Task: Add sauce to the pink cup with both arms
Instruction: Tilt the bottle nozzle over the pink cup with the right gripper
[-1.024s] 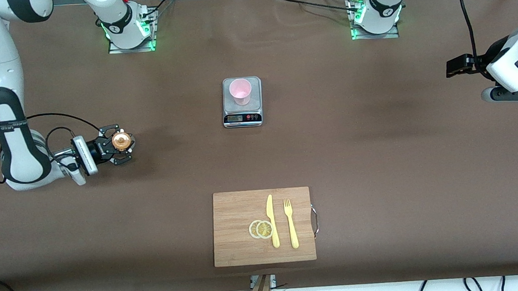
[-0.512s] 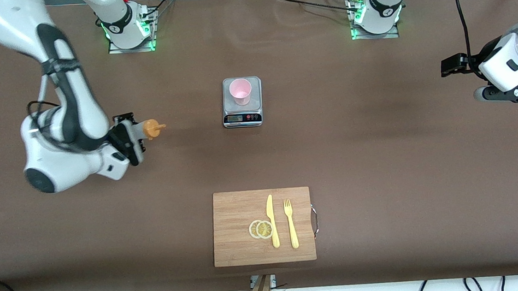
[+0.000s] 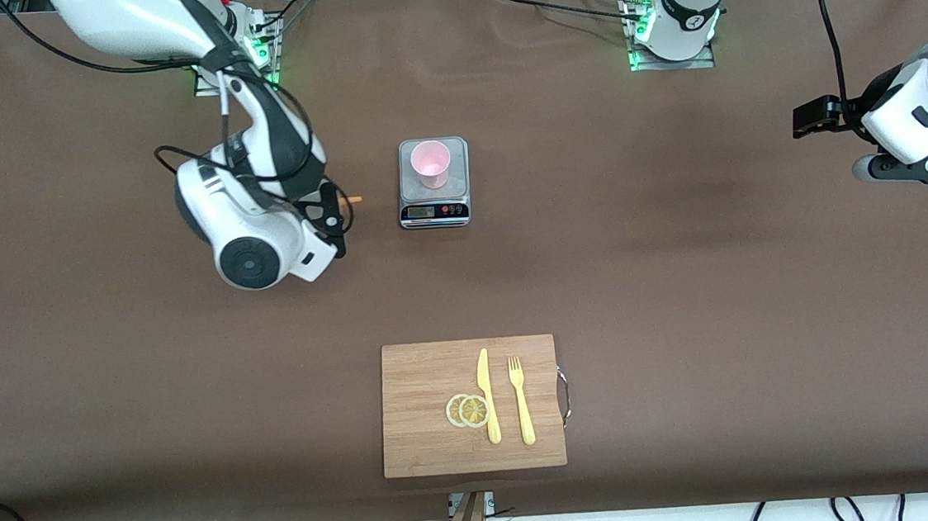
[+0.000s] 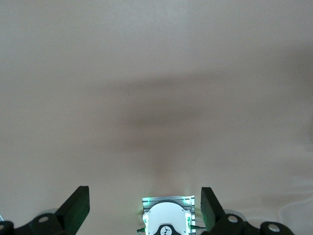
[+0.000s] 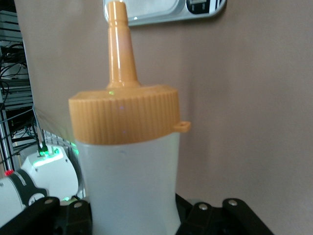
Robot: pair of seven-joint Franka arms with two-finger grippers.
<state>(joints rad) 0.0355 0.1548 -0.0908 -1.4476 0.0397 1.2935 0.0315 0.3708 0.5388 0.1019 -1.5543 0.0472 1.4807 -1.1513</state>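
Closest to the camera sat a cutting board (image 3: 440, 378). Farther up, the right claw (image 3: 333, 209) was clamped on the sauce (image 5: 129, 161), tipped sideways, nozzle toward the pink cup (image 3: 431, 164) on the scale (image 3: 457, 170). The left claw (image 4: 145, 208) waited, wide open, over bare tabletop (image 3: 681, 276).

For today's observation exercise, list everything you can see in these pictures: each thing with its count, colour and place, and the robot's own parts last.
pink cup: one, pale pink, on the scale.
scale: one, silver, mid-table between the arms' bases.
cutting board: one, wooden, nearer the front camera than the scale.
lemon slices: two, yellow, on the board.
knife: one, yellow, on the board.
fork: one, yellow, beside the knife.
sauce: one, whitish with orange cap, held tilted toward the scale.
right gripper: black, shut on the sauce.
left gripper: black, fingers open, waiting over the table's end.
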